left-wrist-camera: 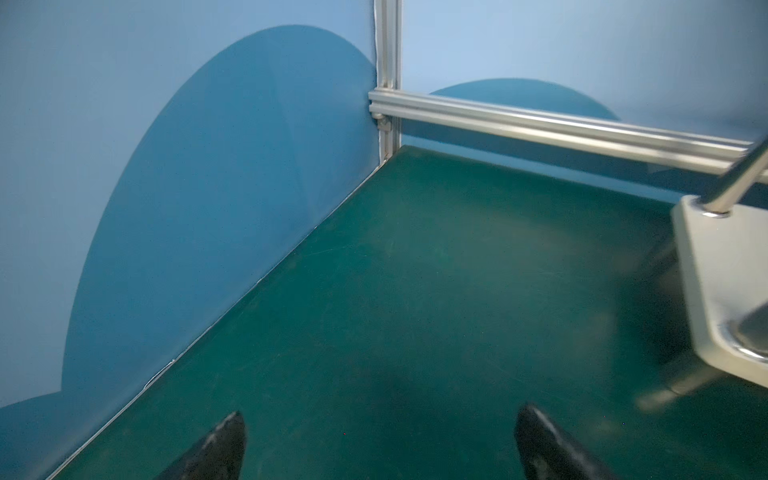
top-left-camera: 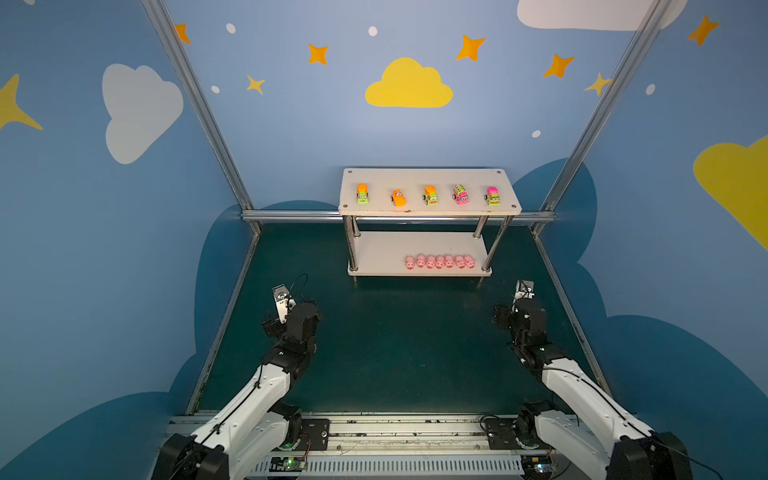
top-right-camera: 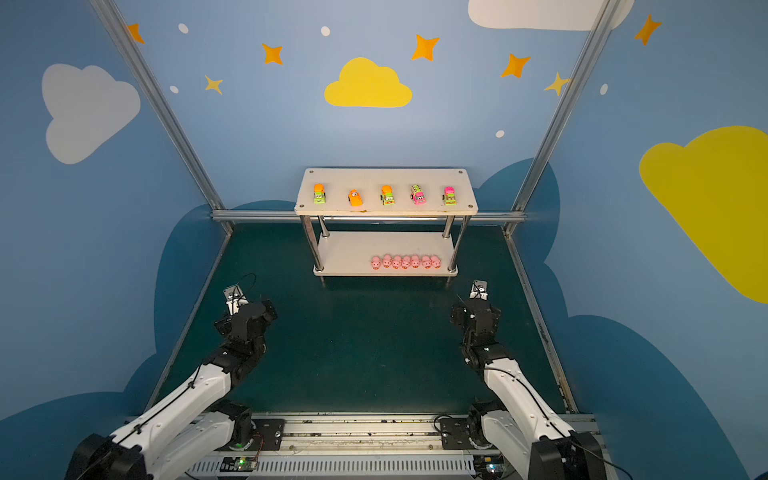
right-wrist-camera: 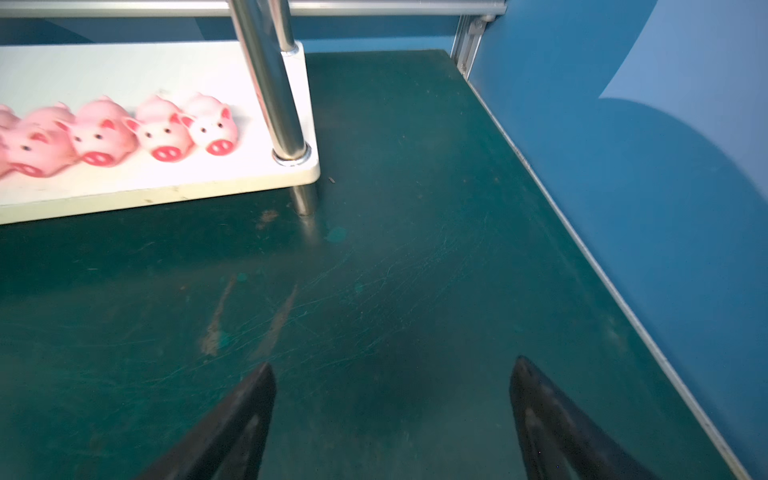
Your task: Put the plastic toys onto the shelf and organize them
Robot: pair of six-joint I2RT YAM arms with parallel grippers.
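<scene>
Blue walls (top-left-camera: 291, 124) with painted clouds and stars around a dark green worktop (top-left-camera: 395, 353). At far centre, white shelf (top-left-camera: 430, 209): five toy vehicles (top-left-camera: 430, 195) spaced in a row on upper board, seven pink pigs (top-left-camera: 439, 262) packed side by side along right part of lower board. No toy visible on worktop, so placing seems done; next move probably just a retreat, or at most evening out the row. Both arms stretched from near rail, wrists low over worktop, left and right of shelf front, clear of it. Left fingers (left-wrist-camera: 216, 449) spread wide, gripping nothing, aimed at far left corner. Right fingers (right-wrist-camera: 245, 415) equally wide and empty, near shelf's near right post.
</scene>
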